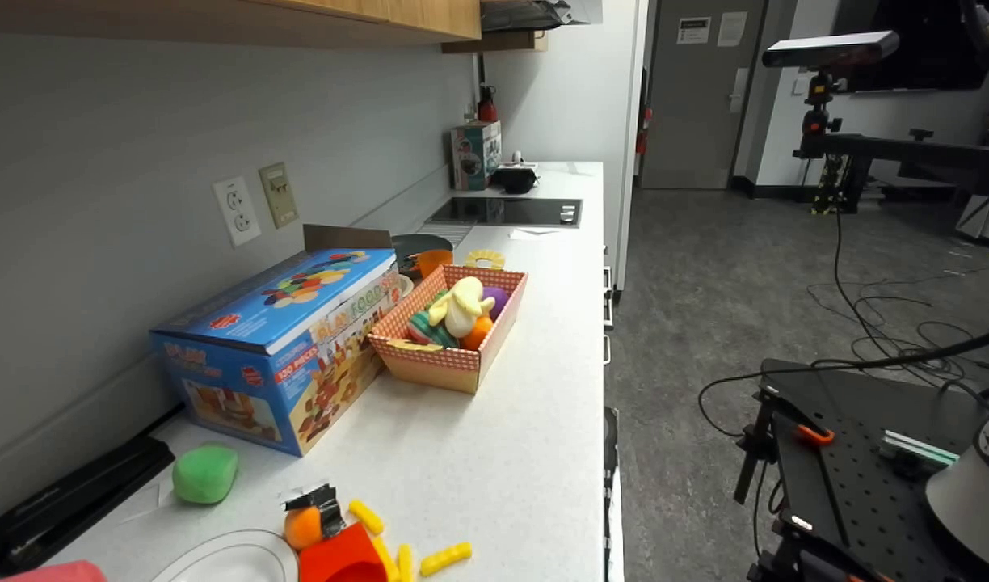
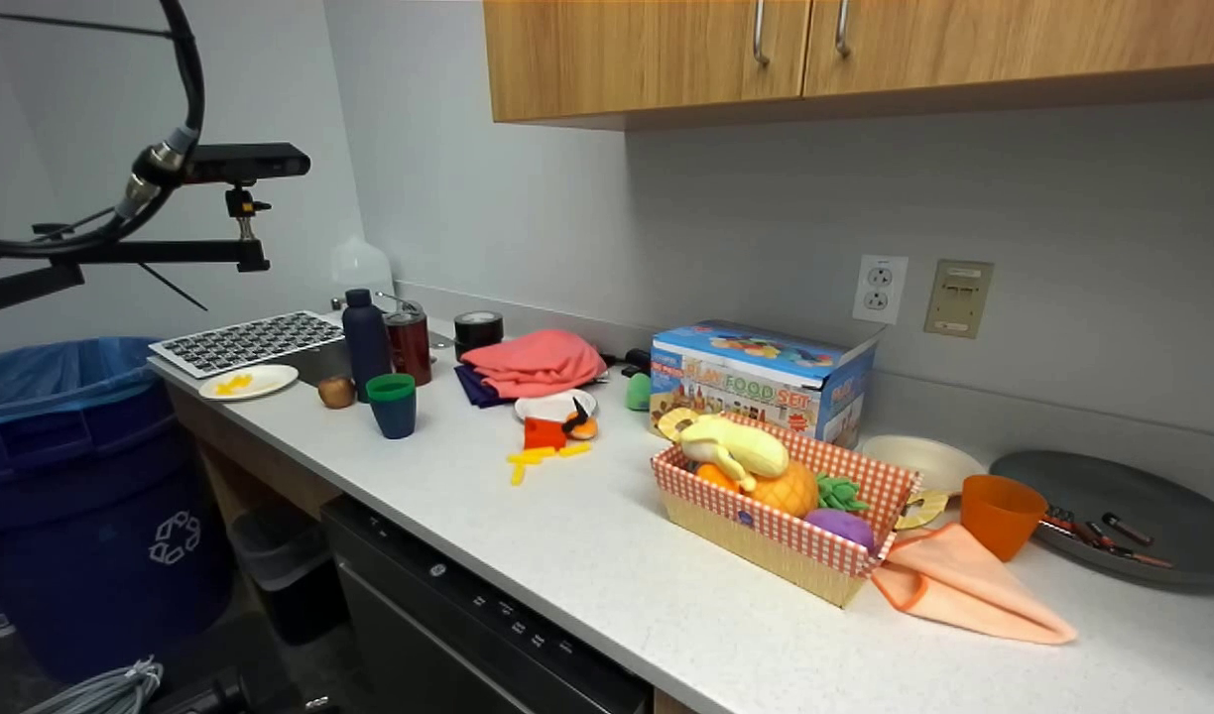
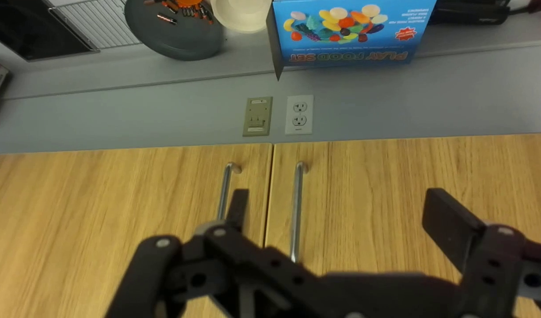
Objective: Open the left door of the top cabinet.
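Light seems to come from above: in both exterior views the pale bench (image 1: 543,436) looks bright. In an exterior view, the cabinet (image 2: 647,59) shades the wall (image 2: 766,218) beneath it, the shadow's edge soft near the upper centre of the frame, while the blue bin (image 2: 61,516) at lower left sinks into murk. In the wrist view, the dark hand (image 3: 339,207) is out of focus across the bottom; warm, even light covers the cabinet behind, with faint glints on the handles (image 3: 298,212).
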